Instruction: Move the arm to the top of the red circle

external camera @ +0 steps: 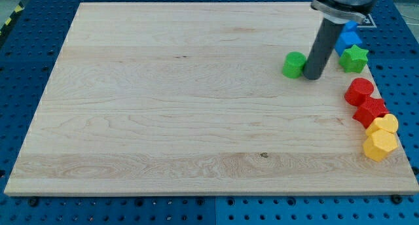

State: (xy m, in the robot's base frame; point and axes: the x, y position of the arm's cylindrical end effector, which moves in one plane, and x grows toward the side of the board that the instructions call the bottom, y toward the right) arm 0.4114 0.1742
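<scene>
Blocks are gathering along the view's right side of the pale wooden board (196,107), which is lying on a blue perforated table (26,55). My tip (311,76), the lower end of the straight dark rod (321,48), is resting on the board in the view's upper right, just beside the green round block (294,65) and on its right; whether the two are touching I cannot tell. There being no gripper on this arm, there are no jaws to be apart or together.

The task's red circle block (359,91) is sitting near the board's right edge, to the view's lower right of my tip and clearly apart from it. Just below it, and touching or nearly touching it, a red star-like block (370,111) is lying. Further down, two yellow blocks are crowding together at the edge: an upper yellow block (383,124), whose shape is hard to make out, and a lower yellow hexagonal block (379,146).

Above the red circle block, a green star block (354,58) is sitting near the right edge, to the right of the rod. Behind it, towards the view's top, a blue block (348,38) is showing only in part, the rod's wider upper body hiding some of it, so its shape is unclear.
</scene>
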